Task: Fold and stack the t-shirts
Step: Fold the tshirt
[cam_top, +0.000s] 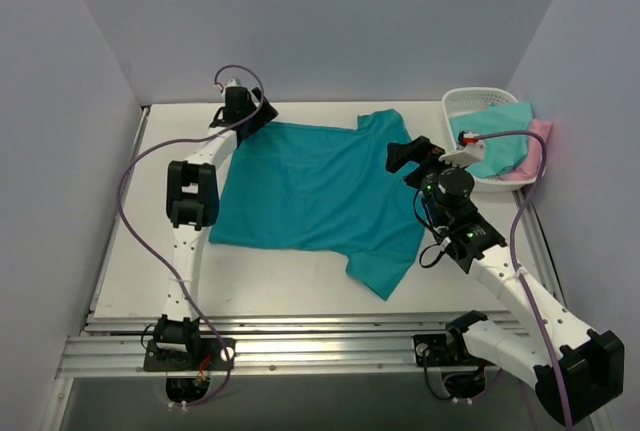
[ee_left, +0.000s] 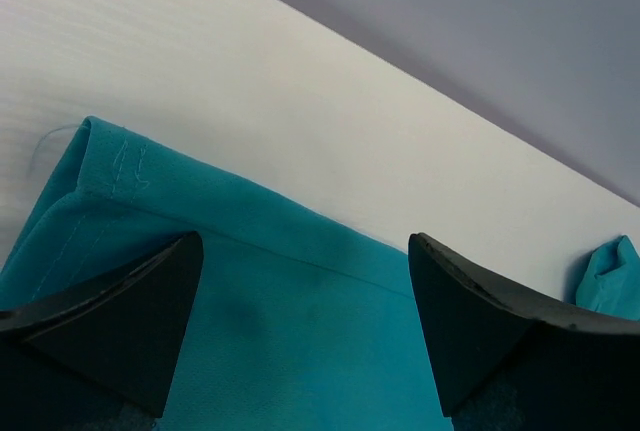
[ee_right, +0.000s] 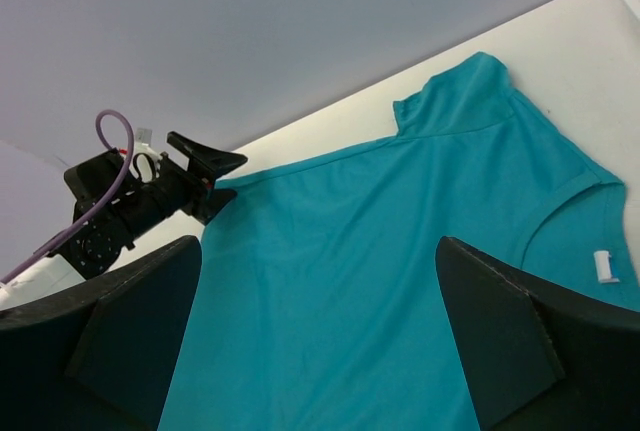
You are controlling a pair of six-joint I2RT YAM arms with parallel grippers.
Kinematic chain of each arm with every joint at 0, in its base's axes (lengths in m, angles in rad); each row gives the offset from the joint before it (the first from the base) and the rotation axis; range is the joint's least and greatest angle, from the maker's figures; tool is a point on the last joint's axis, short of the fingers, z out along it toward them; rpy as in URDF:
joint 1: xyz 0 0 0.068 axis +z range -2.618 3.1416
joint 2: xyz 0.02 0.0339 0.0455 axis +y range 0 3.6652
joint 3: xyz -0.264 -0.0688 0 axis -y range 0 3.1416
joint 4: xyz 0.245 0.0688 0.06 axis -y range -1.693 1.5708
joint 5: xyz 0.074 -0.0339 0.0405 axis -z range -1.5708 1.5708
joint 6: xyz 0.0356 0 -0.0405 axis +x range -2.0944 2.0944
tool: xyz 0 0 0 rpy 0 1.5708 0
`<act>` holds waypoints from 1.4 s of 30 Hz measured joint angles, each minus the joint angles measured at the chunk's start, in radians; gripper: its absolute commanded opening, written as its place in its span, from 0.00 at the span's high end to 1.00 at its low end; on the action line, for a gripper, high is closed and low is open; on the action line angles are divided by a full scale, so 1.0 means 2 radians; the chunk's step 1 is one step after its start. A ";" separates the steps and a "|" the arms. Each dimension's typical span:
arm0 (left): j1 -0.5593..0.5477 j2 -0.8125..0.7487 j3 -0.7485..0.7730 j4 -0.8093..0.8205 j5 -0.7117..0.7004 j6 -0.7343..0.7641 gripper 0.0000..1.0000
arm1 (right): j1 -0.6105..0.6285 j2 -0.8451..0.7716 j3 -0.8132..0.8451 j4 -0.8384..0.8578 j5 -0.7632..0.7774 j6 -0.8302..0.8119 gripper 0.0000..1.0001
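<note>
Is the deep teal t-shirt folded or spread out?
Spread out: the deep teal t-shirt lies flat on the table, both sleeves showing.

Top view: the right arm covers the near left part of the basket and of the aqua shirt. The pink shirt shows only as a strip at the right rim. The left gripper hides the far left corner of the teal shirt. Right wrist view: print on the tag is too small to read.
</note>
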 measured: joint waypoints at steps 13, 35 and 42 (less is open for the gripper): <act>0.089 -0.077 -0.123 0.011 -0.039 -0.045 0.06 | 0.013 0.016 0.000 -0.004 0.000 0.002 0.00; 0.077 -0.413 -0.332 0.083 0.023 0.046 0.06 | 0.047 0.053 0.055 -0.090 0.100 0.018 0.00; 0.015 -0.674 -0.581 0.055 -0.072 0.034 0.06 | 0.052 0.033 0.082 -0.238 0.125 0.055 0.00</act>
